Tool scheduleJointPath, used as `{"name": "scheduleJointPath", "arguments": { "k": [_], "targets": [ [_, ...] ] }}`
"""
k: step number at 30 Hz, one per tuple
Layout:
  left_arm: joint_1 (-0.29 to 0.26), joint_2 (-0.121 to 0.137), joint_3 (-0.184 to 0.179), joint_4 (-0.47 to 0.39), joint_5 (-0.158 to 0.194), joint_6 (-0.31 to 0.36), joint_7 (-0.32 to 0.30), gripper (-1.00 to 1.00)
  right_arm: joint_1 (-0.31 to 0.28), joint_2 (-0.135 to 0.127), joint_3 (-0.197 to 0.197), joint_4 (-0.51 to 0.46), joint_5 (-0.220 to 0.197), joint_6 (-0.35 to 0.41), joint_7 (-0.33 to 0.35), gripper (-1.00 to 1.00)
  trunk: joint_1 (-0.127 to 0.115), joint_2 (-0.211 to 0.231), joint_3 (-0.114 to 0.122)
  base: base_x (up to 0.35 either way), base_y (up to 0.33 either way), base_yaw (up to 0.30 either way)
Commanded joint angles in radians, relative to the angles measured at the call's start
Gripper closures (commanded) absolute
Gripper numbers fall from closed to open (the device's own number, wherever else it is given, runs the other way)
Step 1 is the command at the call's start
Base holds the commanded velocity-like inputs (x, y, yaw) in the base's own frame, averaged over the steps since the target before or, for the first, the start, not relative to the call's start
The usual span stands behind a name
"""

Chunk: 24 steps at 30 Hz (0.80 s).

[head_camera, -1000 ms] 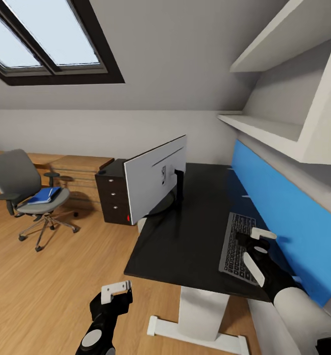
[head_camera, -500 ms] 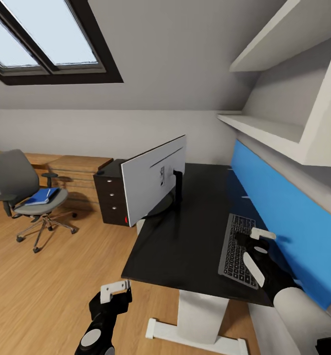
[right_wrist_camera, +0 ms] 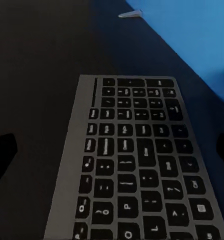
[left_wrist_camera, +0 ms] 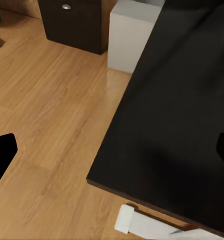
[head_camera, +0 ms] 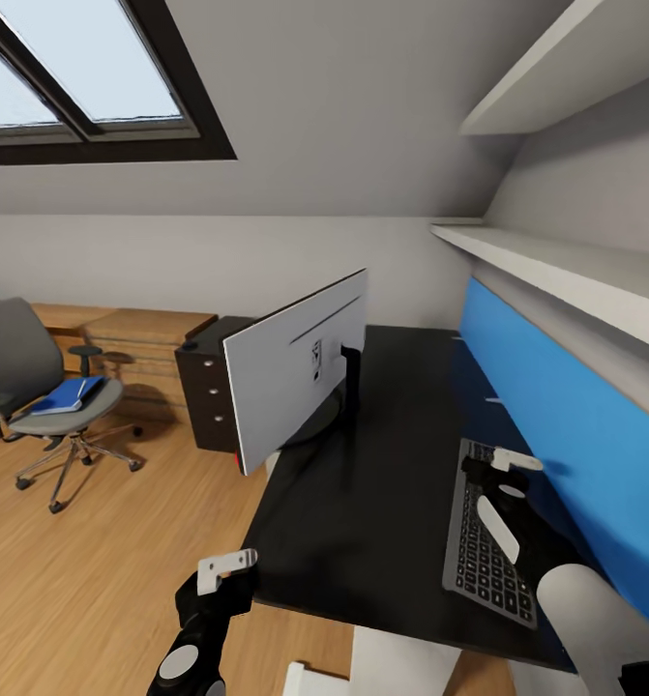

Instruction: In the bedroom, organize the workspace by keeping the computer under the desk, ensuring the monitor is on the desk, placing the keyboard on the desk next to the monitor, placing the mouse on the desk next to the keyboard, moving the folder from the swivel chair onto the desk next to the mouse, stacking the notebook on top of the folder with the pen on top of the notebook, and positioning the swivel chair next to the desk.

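Keyboard (head_camera: pixel 486 546) flat on black desk (head_camera: pixel 382 483); monitor (head_camera: pixel 290 367) upright there; blue folder (head_camera: pixel 63 394) on swivel chair (head_camera: pixel 34 387); computer (head_camera: pixel 206 387) beside desk.

attic room in a home, set up as a small home office / bedroom workspace. sloped ceiling w/ a dark-framed skylight (head_camera: pixel 82 87) up top. wood plank floor (head_camera: pixel 102 570). black desk (head_camera: pixel 382 483) w/ white legs runs along a blue wall panel (head_camera: pixel 556 406), white shelves (head_camera: pixel 556 261) above it. on the desk: monitor (head_camera: pixel 295 372) on its stand and a keyboard (head_camera: pixel 484 551), which lies right under the right gripper's jaws in the wrist view. dark drawer cabinet (head_camera: pixel 203 382) by the desk end, low wooden units (head_camera: pixel 140 333) along the far wall, grey swivel chair (head_camera: pixel 44 387) w/ a blue folder (head_camera: pixel 63 396) on its seat.
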Motion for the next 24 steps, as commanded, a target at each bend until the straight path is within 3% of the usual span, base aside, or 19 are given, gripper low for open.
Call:
{"name": "scheduleJointPath", "arguments": {
  "k": [1,9,20,24],
  "targets": [
    [-0.001,0.0,-0.001,-0.002,0.008,0.003,0.008,-1.0,-0.001,-0.002,0.008,0.002,-0.005,0.006,-0.01,-1.0,0.001,-0.001,-0.001,0.254,-0.015,0.0],
    [-0.001,0.0,-0.002,-0.012,0.009,0.003,0.007,-1.0,-0.001,-0.009,0.0,0.063,-0.006,0.005,-0.009,-1.0,0.001,-0.001,-0.001,0.21,-0.064,0.0],
    [-0.001,0.0,-0.003,-0.034,0.01,0.004,0.006,-1.0,-0.002,-0.04,-0.005,0.101,-0.008,0.005,-0.01,-1.0,0.001,-0.001,-0.001,0.04,-0.016,0.0],
    [-0.001,0.0,-0.004,-0.05,0.011,0.004,0.006,-1.0,-0.004,-0.057,-0.037,0.14,-0.009,0.005,-0.009,-1.0,0.001,-0.001,-0.001,0.005,-0.002,0.0]
  ]
}}
